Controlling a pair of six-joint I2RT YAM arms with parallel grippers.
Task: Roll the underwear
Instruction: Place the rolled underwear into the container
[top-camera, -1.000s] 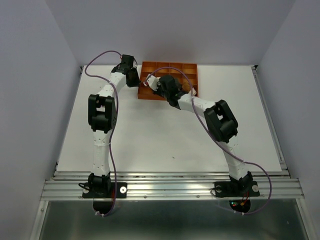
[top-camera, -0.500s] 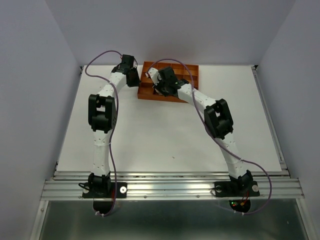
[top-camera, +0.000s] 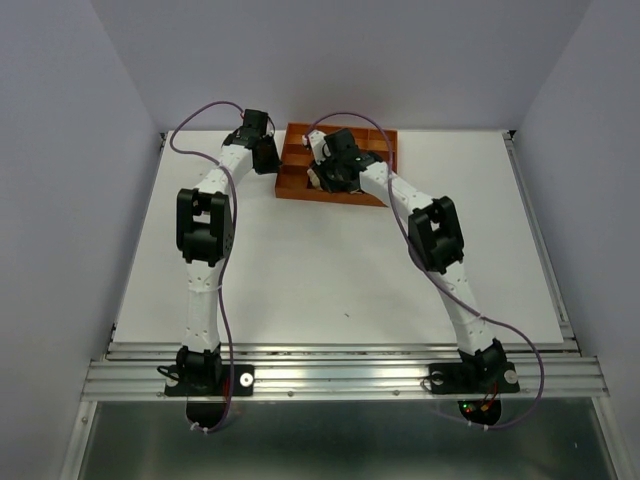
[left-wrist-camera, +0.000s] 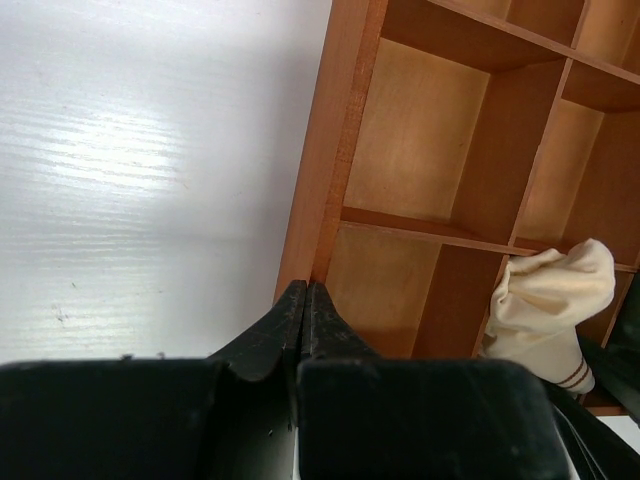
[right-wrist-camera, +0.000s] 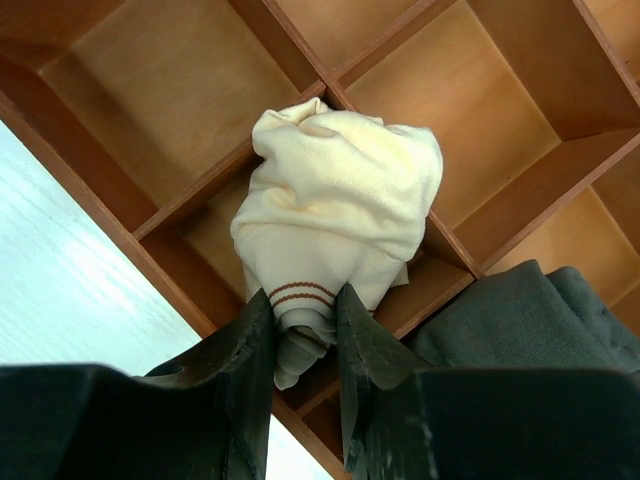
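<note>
My right gripper (right-wrist-camera: 305, 300) is shut on a rolled pale cream underwear (right-wrist-camera: 340, 200) with two rust stripes on its band. It holds the roll over a divider of the orange-brown tray (right-wrist-camera: 90, 170). A dark grey underwear (right-wrist-camera: 520, 320) lies in a compartment just to the right. In the left wrist view the pale roll (left-wrist-camera: 550, 300) sits at the tray's near compartments. My left gripper (left-wrist-camera: 305, 290) is shut, its tips against the tray's left outer wall (left-wrist-camera: 340, 120). In the top view both grippers, left (top-camera: 268, 160) and right (top-camera: 320, 178), are at the tray (top-camera: 385, 150). The rust-brown underwear is out of view.
The tray stands at the back middle of the white table (top-camera: 300, 270), close to the back wall. Several tray compartments (left-wrist-camera: 420, 130) hold nothing. The right arm's forearm (top-camera: 395, 195) crosses the tray's front right corner.
My right gripper has moved down over the tray with the pale roll. The left arm has not moved.
</note>
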